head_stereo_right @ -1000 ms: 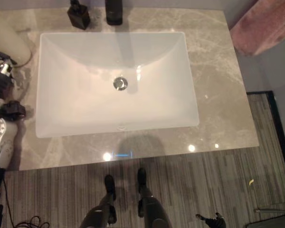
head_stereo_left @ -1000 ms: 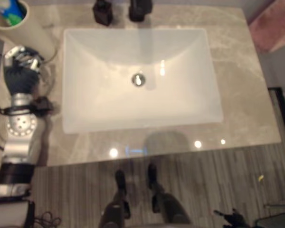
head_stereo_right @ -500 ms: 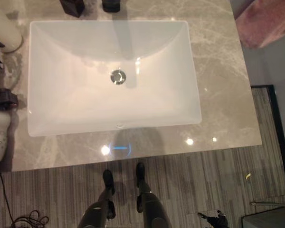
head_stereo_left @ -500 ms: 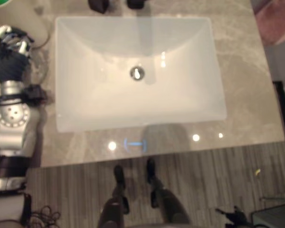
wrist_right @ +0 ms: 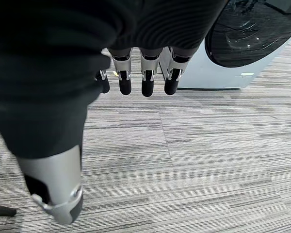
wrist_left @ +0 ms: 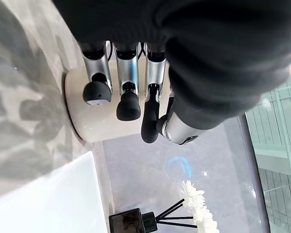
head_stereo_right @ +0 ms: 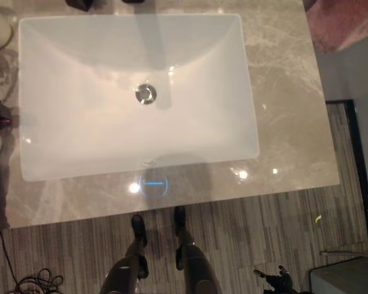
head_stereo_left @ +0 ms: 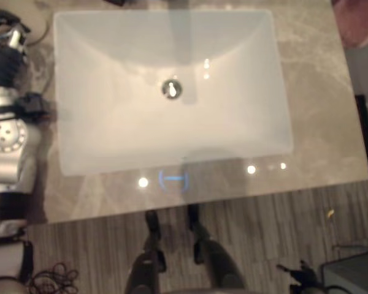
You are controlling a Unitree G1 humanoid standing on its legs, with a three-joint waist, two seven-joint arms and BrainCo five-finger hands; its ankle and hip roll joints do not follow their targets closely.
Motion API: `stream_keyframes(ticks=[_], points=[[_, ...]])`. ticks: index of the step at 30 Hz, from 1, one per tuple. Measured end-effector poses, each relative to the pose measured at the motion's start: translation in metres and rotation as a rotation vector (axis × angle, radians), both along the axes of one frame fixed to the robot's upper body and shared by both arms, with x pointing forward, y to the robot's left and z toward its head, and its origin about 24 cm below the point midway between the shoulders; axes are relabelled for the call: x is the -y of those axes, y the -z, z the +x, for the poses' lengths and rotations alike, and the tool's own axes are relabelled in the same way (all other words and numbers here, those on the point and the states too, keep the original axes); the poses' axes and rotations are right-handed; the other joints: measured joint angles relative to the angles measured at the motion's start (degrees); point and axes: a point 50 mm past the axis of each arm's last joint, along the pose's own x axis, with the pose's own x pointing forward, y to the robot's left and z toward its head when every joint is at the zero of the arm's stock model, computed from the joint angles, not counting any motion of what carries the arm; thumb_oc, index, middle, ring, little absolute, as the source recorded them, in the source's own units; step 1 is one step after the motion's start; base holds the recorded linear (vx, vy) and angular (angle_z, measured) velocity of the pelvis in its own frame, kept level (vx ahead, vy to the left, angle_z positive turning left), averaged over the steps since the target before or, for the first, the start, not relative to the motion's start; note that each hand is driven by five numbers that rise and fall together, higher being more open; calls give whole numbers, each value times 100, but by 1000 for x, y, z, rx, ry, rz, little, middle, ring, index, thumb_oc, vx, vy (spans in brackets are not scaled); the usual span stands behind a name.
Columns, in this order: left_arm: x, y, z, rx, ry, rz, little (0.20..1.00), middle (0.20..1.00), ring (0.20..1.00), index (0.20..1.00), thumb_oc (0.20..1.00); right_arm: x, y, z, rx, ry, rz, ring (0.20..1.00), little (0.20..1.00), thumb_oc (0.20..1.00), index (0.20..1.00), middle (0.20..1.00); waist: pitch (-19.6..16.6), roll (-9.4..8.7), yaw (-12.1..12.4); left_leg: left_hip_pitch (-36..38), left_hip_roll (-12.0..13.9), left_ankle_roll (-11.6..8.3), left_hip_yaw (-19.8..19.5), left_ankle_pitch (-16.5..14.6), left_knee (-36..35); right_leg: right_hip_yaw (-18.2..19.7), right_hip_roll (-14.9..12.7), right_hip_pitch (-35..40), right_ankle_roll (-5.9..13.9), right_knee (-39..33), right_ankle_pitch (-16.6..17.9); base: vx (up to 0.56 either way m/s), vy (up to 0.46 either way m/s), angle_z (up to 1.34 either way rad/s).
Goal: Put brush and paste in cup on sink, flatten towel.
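Table [head_stereo_right: 282,92]: grey-beige marbled stone top, glossy, with small bright light reflections near its front edge. Floor [head_stereo_right: 245,245]: grey striped planks in front of the table. Appliance [wrist_right: 242,43]: white, with a round dark glass door, standing on the same striped floor. Wall [wrist_left: 203,160]: pale grey, behind the table. Pink cloth [head_stereo_right: 346,24]: at the table's far right corner.

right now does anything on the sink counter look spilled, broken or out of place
Nothing stands out. The white rectangular basin is dry and empty, the grey marble counter shows no spill, and the cream cylindrical cup stands upright beside the left hand. The pink towel lies at the counter's far right corner, cut off by the frame.
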Motion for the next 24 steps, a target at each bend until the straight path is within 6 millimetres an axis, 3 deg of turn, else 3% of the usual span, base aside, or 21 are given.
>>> stream_keyframes(ticks=[12, 24], points=[[-4, 0, 2, -9, -16, -5, 200, 200, 200, 200, 200, 0, 0, 1, 1, -2, -5, 1000, 1000, 1000, 1000, 1000, 44, 57, -7, 22, 9, -4, 28, 6, 1, 28, 12, 9, -25, 2, 22, 3, -1, -1], [4, 66, -1, -255, 86, 46, 200, 200, 200, 200, 200, 9, -6, 11, 12, -7, -26, 1000, 1000, 1000, 1000, 1000, 111, 196, -9, 584, 23, -14, -1, 9, -1, -3, 13, 580, -28, -26, 19, -33, -9, 1]])
